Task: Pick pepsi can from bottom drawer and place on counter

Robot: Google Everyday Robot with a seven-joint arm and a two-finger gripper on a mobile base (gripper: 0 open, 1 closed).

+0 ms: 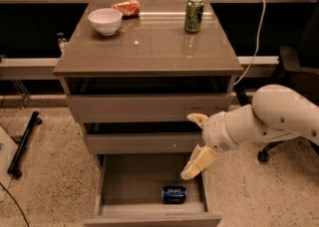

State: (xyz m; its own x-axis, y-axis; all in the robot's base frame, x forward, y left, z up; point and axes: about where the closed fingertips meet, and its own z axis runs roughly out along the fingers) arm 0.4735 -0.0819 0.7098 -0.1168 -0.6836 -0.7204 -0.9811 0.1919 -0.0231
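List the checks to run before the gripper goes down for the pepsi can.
1. Deep grey-brown bottom drawer pulled open: ok.
2. Dark blue metal pepsi can in view, on its side near the drawer's front: ok.
3. White two-finger gripper open: ok.
4. Gripper over the can: not ok; it hangs up and right of it, at the drawer's right edge.
5. Clearance under the middle drawer: cannot tell.
6. Bare spot on the glossy grey-brown counter: ok, front half free.
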